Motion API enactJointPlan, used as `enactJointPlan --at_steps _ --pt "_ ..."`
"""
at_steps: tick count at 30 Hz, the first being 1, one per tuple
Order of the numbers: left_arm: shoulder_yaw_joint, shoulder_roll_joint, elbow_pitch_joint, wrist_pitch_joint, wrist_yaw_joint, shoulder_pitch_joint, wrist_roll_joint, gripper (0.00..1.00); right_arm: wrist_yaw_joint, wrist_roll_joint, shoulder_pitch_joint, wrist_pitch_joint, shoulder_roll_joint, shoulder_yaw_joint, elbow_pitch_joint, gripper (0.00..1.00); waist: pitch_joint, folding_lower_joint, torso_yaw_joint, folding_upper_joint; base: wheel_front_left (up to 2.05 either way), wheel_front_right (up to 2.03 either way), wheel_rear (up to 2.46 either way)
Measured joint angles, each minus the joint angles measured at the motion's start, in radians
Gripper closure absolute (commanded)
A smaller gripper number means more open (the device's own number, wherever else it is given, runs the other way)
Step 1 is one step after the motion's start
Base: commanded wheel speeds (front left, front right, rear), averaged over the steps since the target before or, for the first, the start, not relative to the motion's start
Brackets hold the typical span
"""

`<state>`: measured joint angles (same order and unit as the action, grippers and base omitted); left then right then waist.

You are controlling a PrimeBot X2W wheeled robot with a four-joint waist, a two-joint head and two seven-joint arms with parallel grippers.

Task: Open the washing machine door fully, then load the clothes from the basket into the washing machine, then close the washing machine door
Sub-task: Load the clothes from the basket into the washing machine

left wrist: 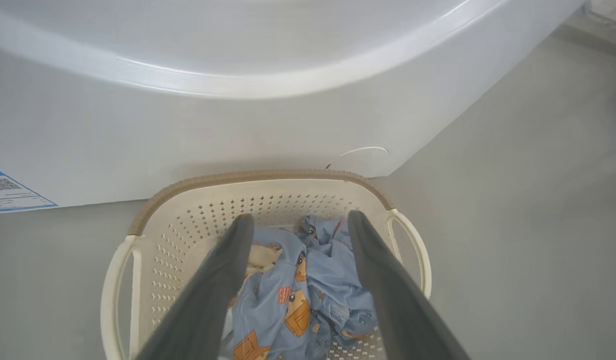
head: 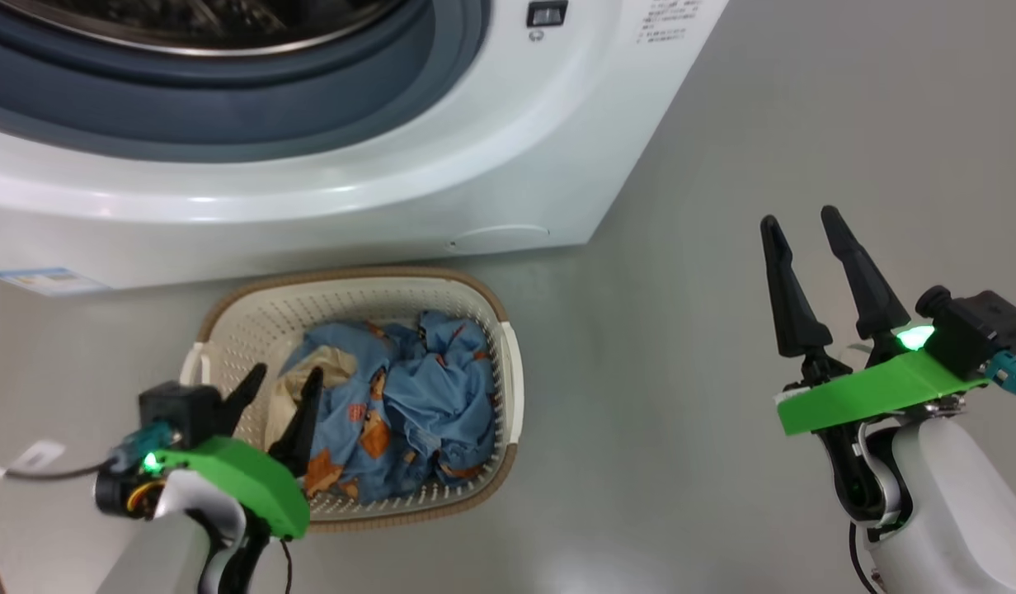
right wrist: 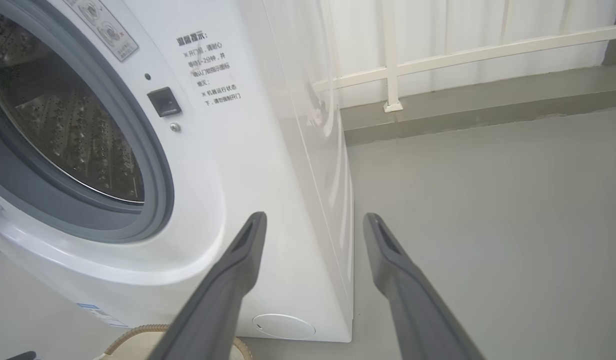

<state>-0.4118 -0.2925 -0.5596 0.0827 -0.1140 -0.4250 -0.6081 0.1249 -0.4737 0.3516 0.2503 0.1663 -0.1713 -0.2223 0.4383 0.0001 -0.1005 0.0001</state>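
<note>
Washing machine (right wrist: 228,200): Chinese notice (right wrist: 210,70), blue QR label (left wrist: 10,192)

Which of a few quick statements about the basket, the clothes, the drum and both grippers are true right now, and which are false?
1. The clothes lie inside the basket. True.
2. The left gripper is shut on the clothes. False: it is open, its fingers spread over the bundle, gripping nothing.
3. The washing machine has its drum exposed. True.
4. The right gripper hangs over the basket. False: it is open over bare floor, off to the basket's right.
</note>
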Motion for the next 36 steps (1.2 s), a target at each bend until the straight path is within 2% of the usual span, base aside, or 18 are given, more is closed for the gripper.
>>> enactJointPlan --at_steps 9,17,27,33,36 --pt "-0.097 0.022 -0.208 -0.107 -0.012 -0.169 -0.019 0.0 0.0 0.012 0.063 0.002 -0.021 0.002 0.019 0.0 0.106 0.0 -0.021 0.0 0.0 0.0 0.0" --pt "-0.205 0.025 -0.303 -0.148 -0.012 -0.271 -0.089 0.0 0.0 0.03 0.102 0.002 -0.037 -0.001 0.025 0.0 0.194 0.0 -0.043 -0.0001 0.0 0.0 0.0" --pt "-0.323 -0.03 -0.448 -0.16 -0.012 -0.39 -0.136 0.0 0.0 0.044 0.142 0.002 -0.055 -0.003 0.037 0.0 0.298 0.0 -0.078 0.0 0.0 0.0 0.0" --pt "-0.382 -0.033 -0.467 -0.154 -0.012 -0.431 -0.186 0.0 0.0 0.046 0.156 0.002 -0.066 -0.007 0.045 0.0 0.344 0.0 -0.102 0.0 0.0 0.0 0.0" --pt "-0.436 -0.042 -0.415 -0.139 -0.012 -0.437 -0.244 0.0 0.0 0.046 0.156 0.002 -0.07 -0.004 0.046 0.0 0.363 0.0 -0.116 0.0 0.0 0.0 0.0"
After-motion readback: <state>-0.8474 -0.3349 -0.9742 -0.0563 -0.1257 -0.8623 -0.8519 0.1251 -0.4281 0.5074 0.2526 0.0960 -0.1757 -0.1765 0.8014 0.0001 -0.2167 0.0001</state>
